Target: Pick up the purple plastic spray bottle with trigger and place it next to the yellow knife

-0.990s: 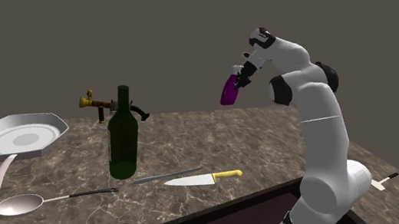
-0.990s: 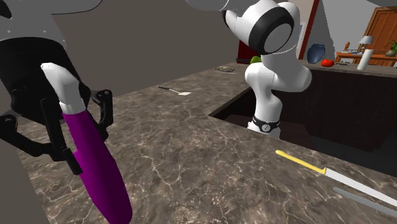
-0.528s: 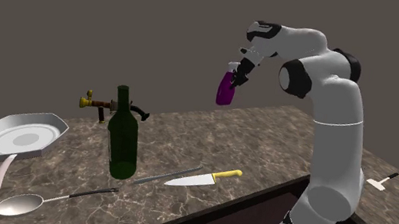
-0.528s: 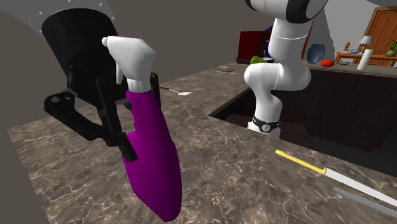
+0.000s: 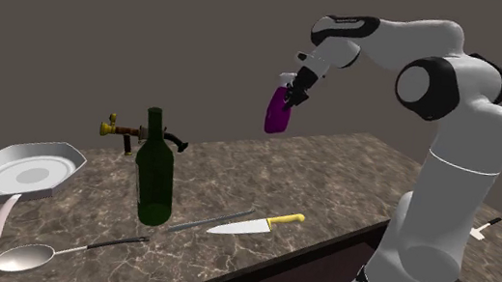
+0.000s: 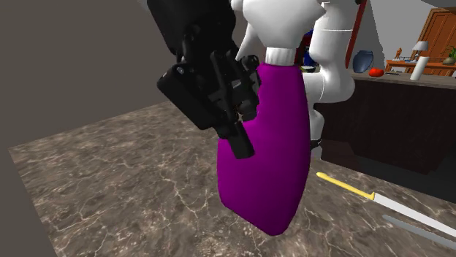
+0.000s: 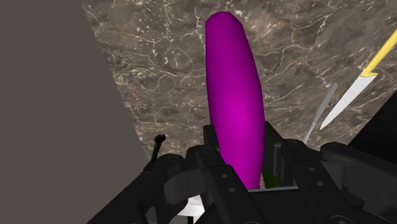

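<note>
One purple spray bottle (image 6: 267, 146), white-necked, round-bottomed, in the black pincer (image 5: 292, 95)

bare marble counter (image 5: 333, 169) is left open behind the yellow-handled knife (image 5: 255, 225), out to the far edge. an upright green wine bottle (image 5: 154, 178) stands near the blade tip. a grey rod (image 5: 212, 220) lies just beside the blade. a dark recess (image 5: 311, 278) is cut in near the handle. the clamped purple spray bottle (image 5: 278, 114) is held well above all of it.
</note>
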Motion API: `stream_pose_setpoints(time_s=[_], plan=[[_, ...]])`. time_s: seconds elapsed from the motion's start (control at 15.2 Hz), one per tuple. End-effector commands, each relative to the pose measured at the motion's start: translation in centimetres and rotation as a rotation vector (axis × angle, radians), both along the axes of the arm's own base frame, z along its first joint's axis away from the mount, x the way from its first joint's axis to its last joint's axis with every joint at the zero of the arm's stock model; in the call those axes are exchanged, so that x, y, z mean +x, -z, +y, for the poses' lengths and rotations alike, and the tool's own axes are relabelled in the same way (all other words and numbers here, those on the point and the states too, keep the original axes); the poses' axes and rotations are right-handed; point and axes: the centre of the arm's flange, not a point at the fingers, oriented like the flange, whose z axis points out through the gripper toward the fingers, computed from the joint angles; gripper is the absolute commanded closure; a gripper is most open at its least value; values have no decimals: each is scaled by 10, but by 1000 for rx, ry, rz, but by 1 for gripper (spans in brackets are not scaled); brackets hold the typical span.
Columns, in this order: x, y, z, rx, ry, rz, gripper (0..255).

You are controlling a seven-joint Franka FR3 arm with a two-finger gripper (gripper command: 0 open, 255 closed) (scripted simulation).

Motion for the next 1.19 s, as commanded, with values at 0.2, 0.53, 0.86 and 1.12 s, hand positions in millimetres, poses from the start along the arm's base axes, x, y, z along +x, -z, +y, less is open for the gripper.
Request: stream_pose_setpoints(time_s=[0.2, 0.53, 0.86, 1.12], plan=[[-18, -19, 60, -1, 1, 0, 255], [-37, -39, 120, -1, 1, 0, 255], [-56, -59, 179, -1, 1, 0, 255], [-72, -75, 227, -1, 1, 0, 255]])
